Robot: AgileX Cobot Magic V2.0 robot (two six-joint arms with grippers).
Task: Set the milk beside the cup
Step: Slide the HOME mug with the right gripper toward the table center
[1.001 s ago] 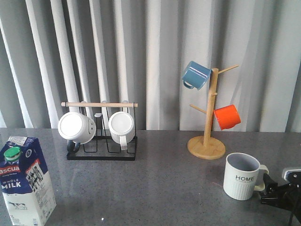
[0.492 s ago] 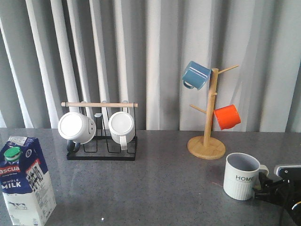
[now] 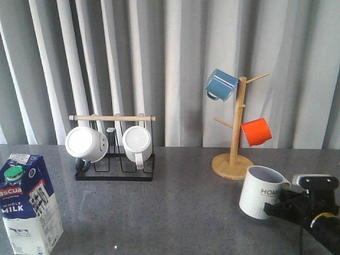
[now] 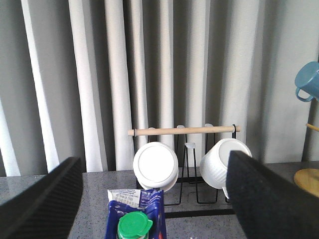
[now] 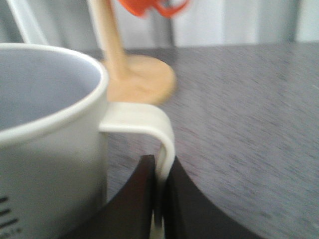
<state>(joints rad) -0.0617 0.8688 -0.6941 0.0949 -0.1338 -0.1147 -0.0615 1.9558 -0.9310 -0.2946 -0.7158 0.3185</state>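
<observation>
My right tool [image 3: 280,208] is clenched on the cup's cream handle [image 5: 158,134]; in the wrist view both dark fingers [image 5: 137,199] pinch it w/ no gap. The cup [image 3: 258,192] (white, ribbed, "HOME" lettering) sits tilted at front right of the tabletop [image 3: 180,207], rim leaning toward the right, handle side toward my tool; can't tell if its base is fully off the surface. My left tool [image 4: 149,199] is released, fingers spread wide on either side of the milk [image 3: 27,204], not touching it as far as I can see. Milk stands upright at the front left corner, green cap [image 4: 133,225] up, well apart from the cup. Farther back: black wire rack [image 3: 114,159] w/ wooden bar, 2 plain white mugs [image 3: 86,144] on it, left of center. Back right, wooden mug tree [image 3: 234,151] just behind the cup, blue mug [image 3: 221,84] hanging up high, orange mug [image 3: 256,132] lower. Grey-white curtain [image 3: 170,64] behind everything.
</observation>
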